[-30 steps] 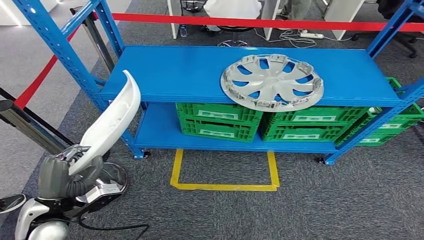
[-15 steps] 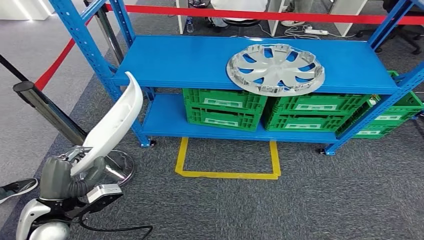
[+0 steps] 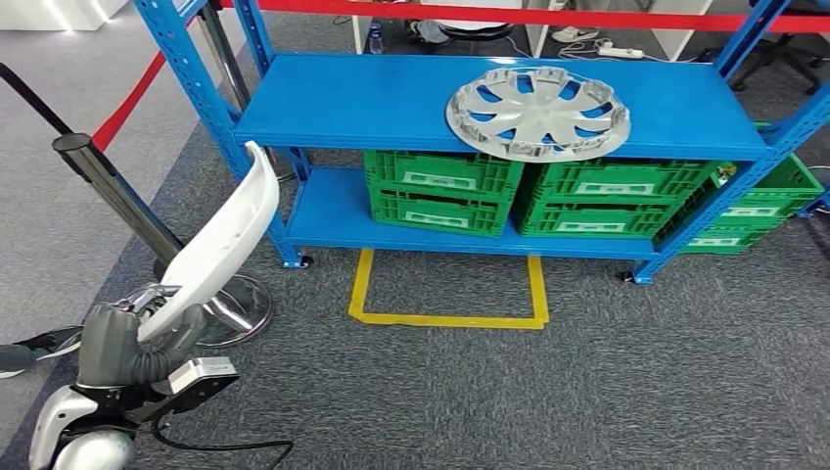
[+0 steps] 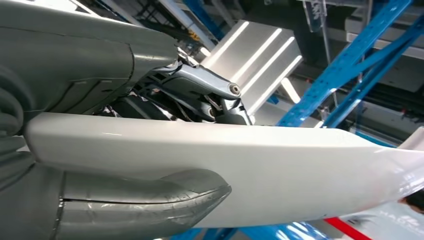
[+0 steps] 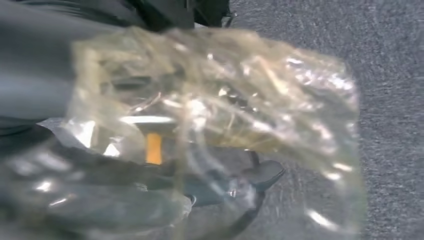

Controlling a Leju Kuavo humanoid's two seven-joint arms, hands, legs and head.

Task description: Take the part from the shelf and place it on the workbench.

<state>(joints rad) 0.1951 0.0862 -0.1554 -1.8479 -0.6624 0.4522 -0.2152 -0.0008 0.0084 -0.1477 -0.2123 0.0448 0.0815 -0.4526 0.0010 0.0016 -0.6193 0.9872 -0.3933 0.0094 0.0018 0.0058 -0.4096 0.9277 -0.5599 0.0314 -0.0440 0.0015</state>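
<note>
Grey carpet (image 3: 626, 392) runs under a blue shelf unit (image 3: 372, 98), with a yellow taped square (image 3: 447, 318) on the floor in front of it and a red barrier tape (image 3: 548, 17) strung behind; across the last second the whole head view has slid, the shelf climbing toward the top of the picture and the barrier post (image 3: 117, 186) coming further in at the left, so the camera has moved, not the furniture; my reading is that the robot is backing or turning off from the shelf.

Left hand (image 3: 137, 343) grips the white curved part (image 3: 220, 245) at its lower end, thumb under and fingers over as the left wrist view shows (image 4: 200, 95); the part stands tilted up and away from the body, same pose in the hand as a second ago; so the pick looks done and the carry is under way.

Silver wheel cover (image 3: 538, 110) lies on the top shelf, untouched; green crates (image 3: 440, 186) sit on the lower one.

Hard to read: no workbench is in sight, so the drop point is unknown; right wrist view is smeared by a crinkled clear film (image 5: 225, 115), and I cannot tell the right hand's state; the part's far tip is cut off in the left wrist view.
</note>
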